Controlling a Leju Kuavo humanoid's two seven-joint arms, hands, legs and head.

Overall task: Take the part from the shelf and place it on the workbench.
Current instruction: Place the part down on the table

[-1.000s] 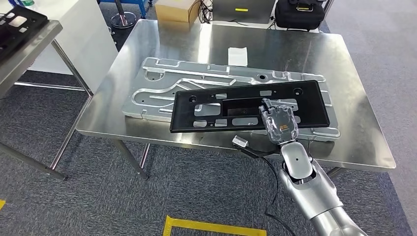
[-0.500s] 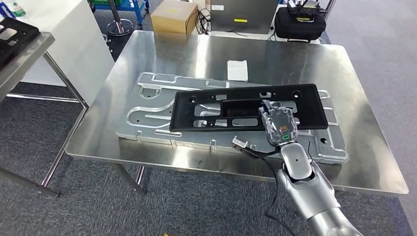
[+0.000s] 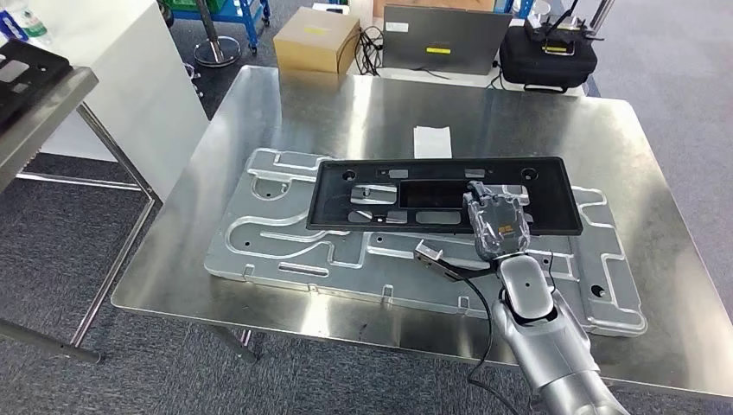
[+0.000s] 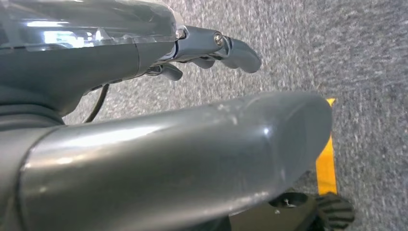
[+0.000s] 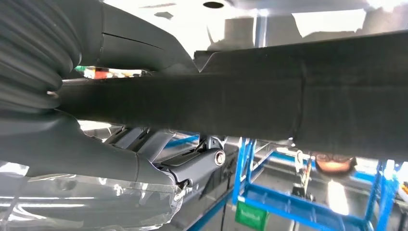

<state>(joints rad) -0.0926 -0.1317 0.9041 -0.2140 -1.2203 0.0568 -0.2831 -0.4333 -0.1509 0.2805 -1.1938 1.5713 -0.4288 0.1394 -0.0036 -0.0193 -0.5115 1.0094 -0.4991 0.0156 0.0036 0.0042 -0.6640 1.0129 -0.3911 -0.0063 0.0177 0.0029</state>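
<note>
Bright, even overhead light glares off the steel workbench [image 3: 553, 121]; shadows stay soft. Both wrist views blur at close range, with blown-out highlights in the right one.

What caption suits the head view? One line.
Right hand holds black part over metal plate on workbench.

The part [image 3: 441, 194] was a long, flat, black rectangular plastic frame with several cut-outs along its middle and a round hole near each upper corner. It lay lengthwise across the workbench [image 3: 346, 104], a bare stainless-steel table, over the far half of a grey metal plate. The right hand [image 3: 497, 223] gripped its near long edge, right of centre. In the right wrist view the part [image 5: 288, 96] showed as a dark band crossing the frame, the hand beneath it
</note>
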